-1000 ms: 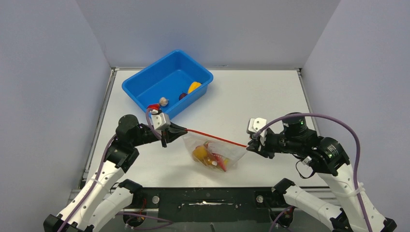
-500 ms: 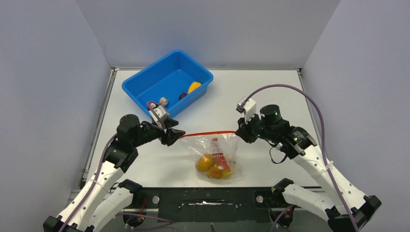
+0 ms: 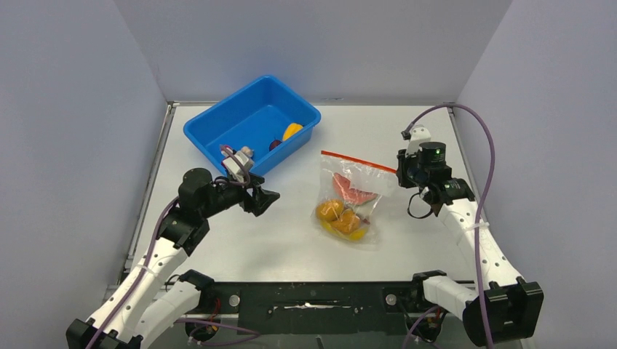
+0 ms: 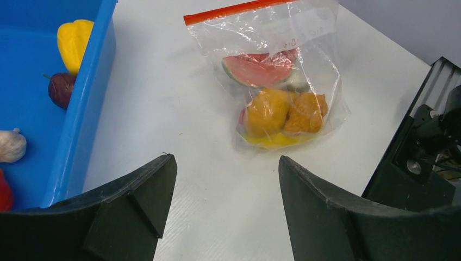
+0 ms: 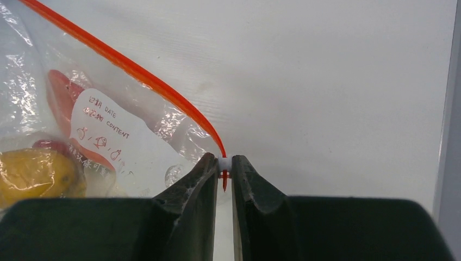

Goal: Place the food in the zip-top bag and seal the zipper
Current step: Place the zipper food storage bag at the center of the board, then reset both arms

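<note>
The right gripper [image 5: 224, 163] has its jaws pinched together on the very end of the zipper [image 5: 125, 65], and the red-orange strip runs up and away to the left from between the fingertips. The bag [image 3: 349, 196] lies on the table [image 3: 422, 138] to the left of those jaws, its mouth on the far side and its bottom toward the near edge. The strip shows as one thin line along the mouth, but whether it is pressed shut all the way cannot be told. A white label [image 5: 114, 130] with handwriting sits on the bag just left of the right jaws. Inside the bag, a pink-red melon slice [image 4: 255, 68] lies nearest the strip, two orange lumps [image 4: 285, 111] sit below it, and something yellow [image 4: 272, 141] shows under them at the bottom. The left gripper [image 4: 225, 160] has its jaws wide apart with nothing between them; the bag lies ahead of the gap, well apart from the fingertips. On the far side of the left jaws stands a blue tub [image 4: 92, 92] holding a yellow pepper [image 4: 73, 41], a dark red piece [image 4: 61, 89] and a white garlic [image 4: 11, 145].
</note>
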Tool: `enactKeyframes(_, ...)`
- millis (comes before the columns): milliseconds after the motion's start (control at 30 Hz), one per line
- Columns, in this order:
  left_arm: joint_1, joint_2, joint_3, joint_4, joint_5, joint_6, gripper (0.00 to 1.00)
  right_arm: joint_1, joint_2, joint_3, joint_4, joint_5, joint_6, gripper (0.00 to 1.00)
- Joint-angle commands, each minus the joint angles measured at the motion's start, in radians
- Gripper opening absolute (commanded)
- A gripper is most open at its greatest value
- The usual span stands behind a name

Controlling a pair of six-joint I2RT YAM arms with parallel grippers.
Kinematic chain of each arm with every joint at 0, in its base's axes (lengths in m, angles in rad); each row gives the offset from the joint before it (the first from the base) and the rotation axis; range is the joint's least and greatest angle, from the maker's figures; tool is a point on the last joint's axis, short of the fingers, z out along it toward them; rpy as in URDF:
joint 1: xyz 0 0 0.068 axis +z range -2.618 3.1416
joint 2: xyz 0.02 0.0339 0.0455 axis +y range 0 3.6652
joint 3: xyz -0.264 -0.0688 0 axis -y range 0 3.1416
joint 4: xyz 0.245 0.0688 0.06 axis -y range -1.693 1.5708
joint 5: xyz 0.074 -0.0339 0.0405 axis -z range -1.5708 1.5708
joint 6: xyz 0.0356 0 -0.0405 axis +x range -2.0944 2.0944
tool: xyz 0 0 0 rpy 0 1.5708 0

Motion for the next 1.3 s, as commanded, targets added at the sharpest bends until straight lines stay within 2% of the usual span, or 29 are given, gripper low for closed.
enactKeyframes(0, 0.005, 0.009, 0.028, 0.066, -0.044, -0.062, 0.70, -0.024, 0.037, 0.016, 0.141, 0.028, 0.047, 0.13)
enactKeyframes(133, 0.004, 0.025, 0.029, 0.078, -0.132, -0.132, 0.72, -0.028, 0.036, 0.052, 0.125, 0.039, 0.062, 0.24)
enactKeyframes(200, 0.004, 0.027, 0.027, 0.084, -0.203, -0.168, 0.72, -0.028, 0.023, 0.077, 0.102, 0.027, 0.067, 0.33)
enactKeyframes(333, 0.004, 0.027, 0.024, 0.098, -0.342, -0.230, 0.73, -0.028, -0.029, 0.124, 0.070, 0.006, 0.137, 0.60)
enactKeyframes(500, 0.006, 0.052, 0.077, 0.056, -0.472, -0.192, 0.74, -0.028, -0.126, 0.142, 0.080, -0.072, 0.178, 0.98)
enactKeyframes(600, 0.006, 0.077, 0.122, 0.016, -0.510, -0.177, 0.74, -0.028, -0.150, 0.189, 0.023, -0.074, 0.228, 0.98)
enactKeyframes(833, 0.006, 0.057, 0.192, 0.013, -0.491, -0.220, 0.74, -0.028, -0.173, 0.280, -0.103, -0.063, 0.348, 0.98)
enactKeyframes(1000, 0.006, 0.046, 0.250, 0.009, -0.482, -0.248, 0.75, -0.028, -0.239, 0.231, -0.064, -0.125, 0.407, 0.98)
enactKeyframes(1267, 0.006, 0.042, 0.299, -0.018, -0.523, -0.270, 0.75, -0.028, -0.282, 0.210, -0.061, -0.116, 0.473, 0.98)
